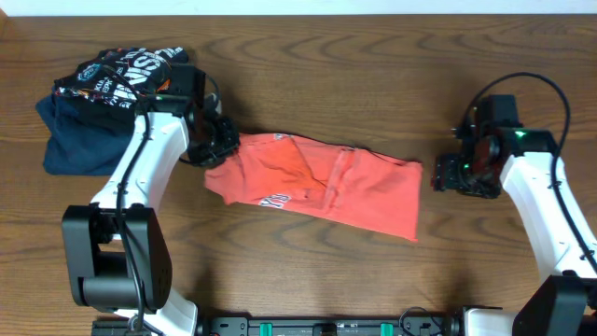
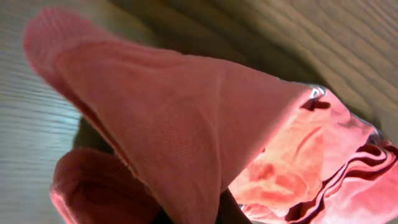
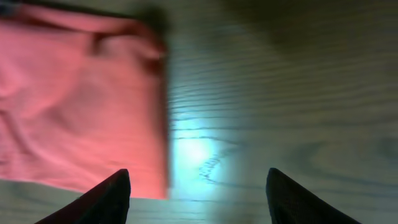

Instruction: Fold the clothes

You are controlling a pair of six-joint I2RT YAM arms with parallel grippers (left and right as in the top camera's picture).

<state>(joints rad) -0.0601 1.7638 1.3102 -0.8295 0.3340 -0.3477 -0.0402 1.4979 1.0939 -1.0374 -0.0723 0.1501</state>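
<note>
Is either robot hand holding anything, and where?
The left hand grips the coral-red cotton T-shirt by the bunched end nearest it; the right hand is open, holding nothing.

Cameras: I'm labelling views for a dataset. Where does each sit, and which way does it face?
Overhead: above the table, looking straight down; left gripper and right gripper show.
Left wrist: behind the left gripper; T-shirt cloth fills it, fingers hidden.
Right wrist: behind the right gripper, looking down at table; both fingertips show.
Shared: T-shirt, in all three.

black printed shirt (image 1: 117, 75) atop navy garment (image 1: 79, 145), wooden table (image 1: 326, 271)
</note>
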